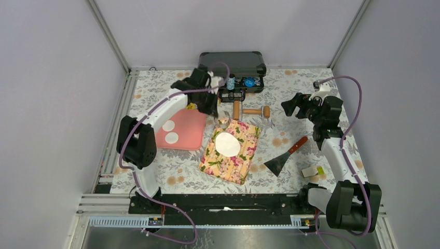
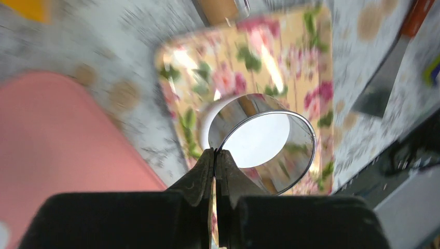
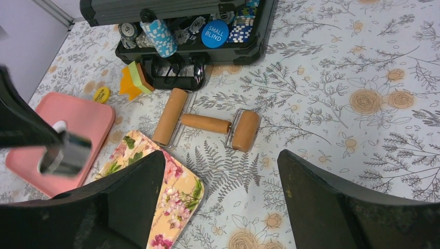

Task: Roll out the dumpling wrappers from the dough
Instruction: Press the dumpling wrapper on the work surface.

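Note:
My left gripper (image 2: 215,153) is shut on the thin rim of a round silver ring (image 2: 236,119), held in the air over the far end of the floral board (image 1: 244,166). Through the ring I see the flat white sheet of dough (image 2: 259,140) that lies on the board (image 2: 290,67); from above, the dough (image 1: 227,144) is a wide oval. Two small dumpling wrappers (image 1: 168,125) (image 1: 172,137) lie on the pink tray (image 1: 189,132). The left gripper (image 1: 215,110) hangs just beyond the board's far edge. My right gripper (image 1: 293,106) (image 3: 220,155) is open and empty above the tablecloth.
A wooden double roller (image 1: 250,110) (image 3: 207,123) lies beyond the board. A scraper with a red handle (image 1: 285,155) and a small white-and-green block (image 1: 313,171) lie to the right. An open black case of poker chips (image 1: 236,72) stands at the back, with yellow and green pieces (image 3: 132,78) beside it.

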